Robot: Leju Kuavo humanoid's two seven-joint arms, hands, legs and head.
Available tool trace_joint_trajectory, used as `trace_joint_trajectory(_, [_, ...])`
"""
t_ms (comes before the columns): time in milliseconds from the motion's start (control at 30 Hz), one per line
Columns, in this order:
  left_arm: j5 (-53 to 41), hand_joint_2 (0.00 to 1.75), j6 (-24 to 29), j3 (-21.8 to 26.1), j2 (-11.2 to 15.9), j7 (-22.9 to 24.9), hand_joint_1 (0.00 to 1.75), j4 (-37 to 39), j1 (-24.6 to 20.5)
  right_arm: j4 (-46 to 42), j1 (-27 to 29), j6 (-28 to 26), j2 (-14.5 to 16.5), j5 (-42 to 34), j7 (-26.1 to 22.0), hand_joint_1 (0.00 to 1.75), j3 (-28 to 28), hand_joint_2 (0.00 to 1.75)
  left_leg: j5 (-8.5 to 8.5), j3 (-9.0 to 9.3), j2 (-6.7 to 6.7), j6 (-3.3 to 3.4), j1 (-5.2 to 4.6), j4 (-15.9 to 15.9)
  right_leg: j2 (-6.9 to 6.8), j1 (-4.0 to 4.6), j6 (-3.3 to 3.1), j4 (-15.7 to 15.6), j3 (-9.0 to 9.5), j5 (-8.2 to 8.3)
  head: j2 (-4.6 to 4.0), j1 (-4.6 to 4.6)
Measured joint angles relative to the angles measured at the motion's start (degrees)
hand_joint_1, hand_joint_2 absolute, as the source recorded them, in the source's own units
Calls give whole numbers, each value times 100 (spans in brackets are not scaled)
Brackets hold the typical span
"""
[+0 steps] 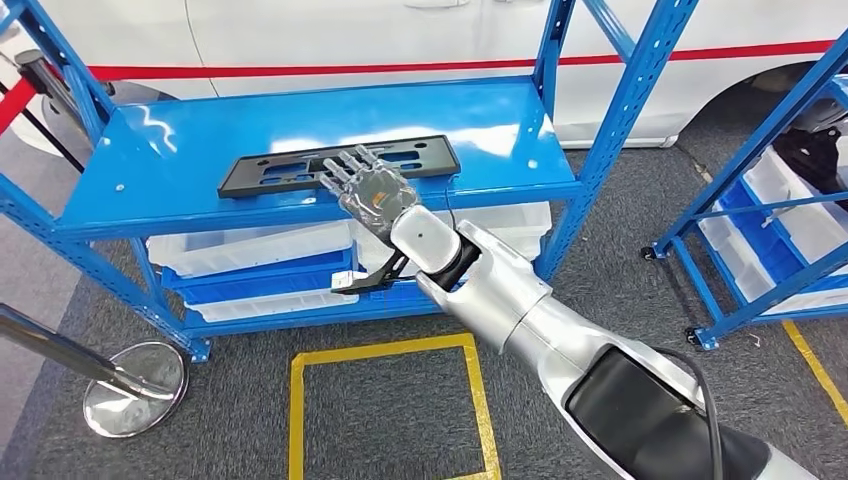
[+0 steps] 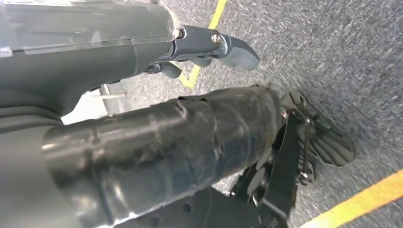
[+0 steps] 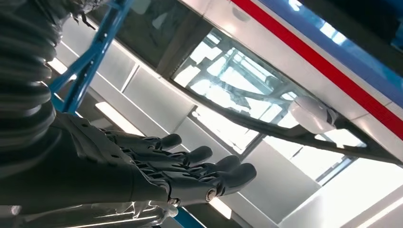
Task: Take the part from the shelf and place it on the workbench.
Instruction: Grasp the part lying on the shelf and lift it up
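Note:
A flat black part (image 1: 280, 168) with slots lies lengthwise on the top board of the blue shelf (image 1: 150, 170). My right hand (image 1: 372, 190) reaches over the shelf's front edge, its fingers stretched out flat above the part's right-hand half, holding nothing. In the right wrist view the same hand (image 3: 190, 166) shows spread fingers with nothing between them. Whether the fingertips touch the part I cannot tell. My left hand (image 2: 209, 47) hangs beside my body over the grey carpet, thumb sticking out, with nothing in it.
White and blue bins (image 1: 250, 250) fill the lower shelf level. A chrome stanchion base (image 1: 135, 385) stands at the left on the floor. A yellow taped square (image 1: 390, 410) marks the carpet below. Another blue rack (image 1: 780, 230) stands at the right, a white car (image 1: 400, 30) behind.

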Motion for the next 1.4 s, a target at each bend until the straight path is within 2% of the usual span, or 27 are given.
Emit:
trace_joint_trajectory(33, [-5, 0, 0, 13, -4, -2, 0, 0, -1, 16, -19, 2, -4, 0, -1, 0, -7, 175, -97, -227, 2, -47, 43, 371, 0, -16, 19, 3, 22, -24, 0, -1])
trace_joint_trajectory(67, [-8, 0, 0, 24, -4, -3, 0, 0, 1, 33, -22, 4, -9, 0, -1, 0, -10, 175, -102, -395, 4, -91, 85, 605, 1, -33, 41, 12, 48, -55, 0, -1])
trace_joint_trajectory(100, [-10, 0, 0, 33, -4, -3, 0, -1, 6, 51, -19, 5, -13, 0, -1, 0, -14, 175, 16, -458, 6, -131, 121, 617, 3, -56, 67, 28, 81, -95, 0, -1])
trace_joint_trajectory(133, [-12, 0, 0, 39, -3, -3, 0, -1, 10, 66, -19, 5, -15, 0, -1, 0, -18, 175, 245, -399, 11, -171, 151, 393, 6, -85, 100, 48, 123, -145, 0, -1])
trace_joint_trajectory(167, [-15, 0, 0, 46, -3, -3, 0, -1, 15, 76, -23, 3, -16, 0, -1, 0, -24, 175, 522, -253, 22, -207, 179, 7, 8, -112, 138, 75, 169, -202, 0, -1])
trace_joint_trajectory(200, [-25, 0, -1, 53, -6, -2, 0, 1, 19, 85, -30, -1, -17, 0, 3, 0, -33, 175, 706, -82, 31, -241, 183, -366, 12, -125, 186, 100, 202, -263, 0, -4])
trace_joint_trajectory(233, [-39, 0, -1, 60, -9, -2, 0, 2, 14, 94, -42, -4, -17, 0, 8, 0, -42, 175, 798, 61, 39, -238, 185, -672, 15, -124, 233, 129, 217, -313, 0, -13])
trace_joint_trajectory(267, [-56, 0, -2, 66, -13, -2, 0, 3, 7, 107, -55, -10, -17, 0, 17, 0, -51, 175, 798, 134, 42, -214, 178, -833, 15, -113, 274, 145, 219, -347, 0, -20])
trace_joint_trajectory(300, [-78, 0, -3, 71, -16, -1, 0, 4, -4, 122, -67, -15, -18, 0, 29, 0, -58, 175, 730, 158, 39, -168, 160, -868, 16, -99, 310, 143, 216, -366, 0, -27])
trace_joint_trajectory(367, [-113, 0, -5, 80, -20, 0, 0, 4, -26, 155, -88, -21, -19, 1, 49, 0, -63, 175, 674, 167, 29, -50, 159, -876, 10, -102, 369, 128, 236, -407, 1, -27])
trace_joint_trajectory(433, [-150, 0, -6, 95, -25, 6, 0, 4, -28, 177, -123, -25, -19, 1, 59, 0, -66, 175, 620, 221, 26, 46, 157, -882, 7, -114, 408, 381, 139, -555, 1, -25])
trace_joint_trajectory(467, [-167, 0, -8, 103, -28, 9, 0, 4, -27, 185, -139, -25, -19, 1, 61, 0, -66, 175, 595, 251, 26, 86, 151, -888, 7, -110, 411, 699, -29, -686, 1, -23])
trace_joint_trajectory(533, [-197, 0, -12, 121, -30, 14, 0, 4, -28, 212, -145, -21, -22, 1, 57, 0, -67, 175, 545, 300, 18, 147, 114, -888, 9, -83, 391, 1555, -550, -942, 2, -24])
trace_joint_trajectory(567, [-219, 0, -13, 132, -31, 25, 0, 4, -30, 229, -134, -18, -25, 1, 54, 0, -67, 175, 517, 332, 7, 169, 86, -888, 10, -62, 367, 1860, -783, -967, 2, -23])
trace_joint_trajectory(600, [-250, 0, -26, 144, -32, 39, 0, 4, -28, 248, -125, -15, -28, 1, 47, 0, -67, 175, 487, 375, -7, 187, 52, -887, 12, -35, 325, 1961, -926, -872, 1, -23])
trace_joint_trajectory(633, [-281, 0, -54, 154, -31, 56, 0, 4, -26, 261, -123, -13, -28, 1, 41, 0, -67, 175, 455, 426, -23, 199, 15, -887, 15, -2, 262, 1844, -960, -670, 0, -23])
trace_joint_trajectory(667, [-313, 0, -104, 161, -28, 75, 0, 4, -22, 269, -134, -9, -23, 0, 35, 0, -67, 175, 420, 487, -37, 210, -25, -888, 20, 45, 170, 1515, -892, -376, 0, -23])
trace_joint_trajectory(700, [-340, 0, -171, 163, -31, 88, 0, 5, -12, 274, -154, 0, -15, 1, 27, 0, -67, 175, 386, 533, -48, 222, -45, -898, 29, 101, 38, 1124, -772, -111, 0, -23])
trace_joint_trajectory(733, [-356, 0, -237, 164, -30, 98, 0, 15, -14, 276, -179, 16, 2, 1, 21, 0, -67, 175, 358, 571, -54, 222, -75, -901, 36, 147, -82, 783, -650, 86, 0, -50])
trace_joint_trajectory(767, [-369, 0, -287, 166, -17, 106, 0, 25, -14, 280, -204, 38, 20, 1, 14, 0, -67, 175, 340, 589, -58, 215, -72, -909, 39, 190, -175, 521, -549, 198, 0, -70])
trace_joint_trajectory(800, [-371, 0, -302, 169, -6, 112, 0, 38, -17, 286, -222, 57, 42, 1, 7, 0, -67, 175, 332, 584, -58, 203, -60, -913, 38, 216, -228, 386, -489, 210, 0, -88])
trace_joint_trajectory(833, [-372, 0, -291, 174, 7, 115, 0, 51, -29, 292, -235, 69, 61, 1, -2, 0, -67, 175, 331, 582, -55, 188, -57, -909, 33, 229, -207, 317, -458, 209, 0, -105])
trace_joint_trajectory(933, [-373, 0, -249, 186, 13, 121, 0, 61, -38, 315, -243, 65, 86, 2, -31, 0, -67, 175, 319, 570, -41, 175, -30, -911, 28, 235, -75, 249, -436, 172, 1, -94])
trace_joint_trajectory(967, [-377, 0, -266, 189, 18, 120, 0, 61, -36, 322, -243, 65, 95, 2, -34, 0, -67, 175, 314, 571, -39, 172, -31, -911, 29, 231, -54, 250, -435, 160, 1, -95])
trace_joint_trajectory(1267, [-413, 0, -345, 219, 99, 41, 0, 61, -31, 351, -249, 93, 141, 2, -35, 0, -91, 175, 282, 577, -39, 194, -64, -904, 26, 207, 35, 241, -431, 143, 0, -93])
trace_joint_trajectory(1333, [-417, 0, -331, 241, 116, 53, 0, 61, -31, 369, -257, 93, 142, 2, -33, 0, -99, 175, 283, 580, -38, 227, -64, -955, 25, 196, 66, 293, -427, 186, 1, -93])
trace_joint_trajectory(1400, [-426, 0, -320, 268, 120, 61, 0, 61, -30, 384, -268, 90, 148, 2, -33, 0, -107, 175, 292, 663, -35, 277, -39, -1039, 34, 192, 112, 406, -438, 197, 1, -92])
